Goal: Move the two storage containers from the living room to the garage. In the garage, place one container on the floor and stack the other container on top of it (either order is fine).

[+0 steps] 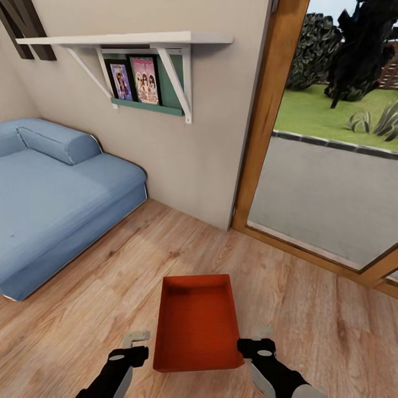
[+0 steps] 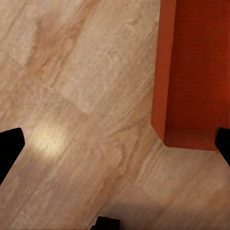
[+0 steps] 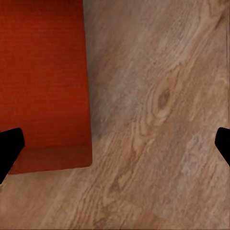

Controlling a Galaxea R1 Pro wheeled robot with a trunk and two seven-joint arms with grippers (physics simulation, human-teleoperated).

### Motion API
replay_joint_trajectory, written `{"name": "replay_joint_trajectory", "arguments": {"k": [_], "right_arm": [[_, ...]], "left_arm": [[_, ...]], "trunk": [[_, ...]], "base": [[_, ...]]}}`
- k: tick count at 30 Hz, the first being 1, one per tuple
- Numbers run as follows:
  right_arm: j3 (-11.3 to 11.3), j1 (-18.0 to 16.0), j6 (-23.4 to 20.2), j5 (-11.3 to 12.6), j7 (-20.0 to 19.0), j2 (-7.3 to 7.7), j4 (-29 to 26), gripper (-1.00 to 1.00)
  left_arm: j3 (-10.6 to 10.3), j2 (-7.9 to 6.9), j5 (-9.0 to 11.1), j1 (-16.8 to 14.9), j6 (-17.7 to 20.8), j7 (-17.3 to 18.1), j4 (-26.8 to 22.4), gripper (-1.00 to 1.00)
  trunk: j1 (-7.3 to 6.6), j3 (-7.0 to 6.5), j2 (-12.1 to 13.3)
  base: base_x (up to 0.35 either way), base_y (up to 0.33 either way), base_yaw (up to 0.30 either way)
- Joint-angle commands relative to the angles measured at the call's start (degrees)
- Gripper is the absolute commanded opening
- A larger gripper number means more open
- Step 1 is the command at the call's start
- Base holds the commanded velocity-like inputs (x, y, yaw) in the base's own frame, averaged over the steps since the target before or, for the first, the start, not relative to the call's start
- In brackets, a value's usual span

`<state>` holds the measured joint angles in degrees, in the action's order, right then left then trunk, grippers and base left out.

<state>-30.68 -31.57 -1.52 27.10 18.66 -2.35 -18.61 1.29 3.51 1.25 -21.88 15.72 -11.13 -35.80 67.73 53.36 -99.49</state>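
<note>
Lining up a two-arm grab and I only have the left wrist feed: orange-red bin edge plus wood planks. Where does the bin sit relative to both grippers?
Observer: In the head view the orange-red rectangular lidless plastic bin sits on the light wood-plank floor, between the left gripper and the right gripper.
Operator: Anything inside it?
Observer: No, its bottom is bare.
Operator: Right gripper open or shut?
Observer: Open. In the right wrist view its fingertips are spread wide, one over the bin's near corner, the other over the planks.
Operator: What's around the bin?
Observer: A blue sofa ahead on the left, a wood-framed glass door ahead on the right.
</note>
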Motion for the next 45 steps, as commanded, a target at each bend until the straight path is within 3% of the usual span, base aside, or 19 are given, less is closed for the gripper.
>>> {"name": "replay_joint_trajectory", "arguments": {"k": [1,2,6,29,34,36,40,45], "right_arm": [[-0.45,-1.81,-0.18,0.50,0.48,0.04,0.72,1.00],[-0.44,-3.74,0.16,0.55,0.51,-0.12,2.71,1.00],[-0.43,-5.49,0.45,0.51,0.51,-0.57,5.03,1.00],[-0.46,-5.71,0.75,0.28,0.42,-0.90,5.43,1.00],[-0.49,-5.73,0.76,0.24,0.42,-0.90,5.43,1.00],[-0.49,-5.73,0.78,0.24,0.42,-0.89,5.43,1.00],[-0.46,-5.72,0.79,0.24,0.42,-0.90,5.43,1.00],[-0.49,-5.73,0.81,0.24,0.36,-0.90,5.43,1.00]], "left_arm": [[0.09,0.14,0.01,-0.02,0.54,-0.03,-0.29,1.00],[0.01,0.31,-0.08,-0.14,0.78,0.02,-0.42,1.00],[-0.05,0.59,-0.18,-1.45,1.04,0.05,-0.79,1.00],[-0.15,0.62,-0.20,-1.94,0.62,0.06,-1.03,1.00],[-0.12,0.71,-0.20,-1.94,1.05,0.06,-4.45,1.00],[-0.14,1.08,-0.22,-1.97,1.14,0.06,-5.71,1.00],[-0.23,3.23,-0.36,-2.09,1.16,0.06,-6.84,1.00],[-0.32,3.52,-0.37,-2.19,1.16,0.06,-6.99,1.00]], "trunk": [[0.22,0.23,-0.44],[0.44,0.41,-0.84],[1.32,1.13,-2.44],[6.37,5.26,-11.67],[7.47,6.16,-13.67],[7.91,6.51,-14.47],[8.79,7.23,-16.08],[9.88,8.13,-18.08]], "base": [[0.000,0.000,0.000],[0.000,0.000,0.000],[0.000,0.000,0.000],[0.000,0.000,0.000],[0.000,0.000,0.000],[0.000,0.000,0.000],[0.000,0.000,0.000],[0.000,0.000,0.000]]}}
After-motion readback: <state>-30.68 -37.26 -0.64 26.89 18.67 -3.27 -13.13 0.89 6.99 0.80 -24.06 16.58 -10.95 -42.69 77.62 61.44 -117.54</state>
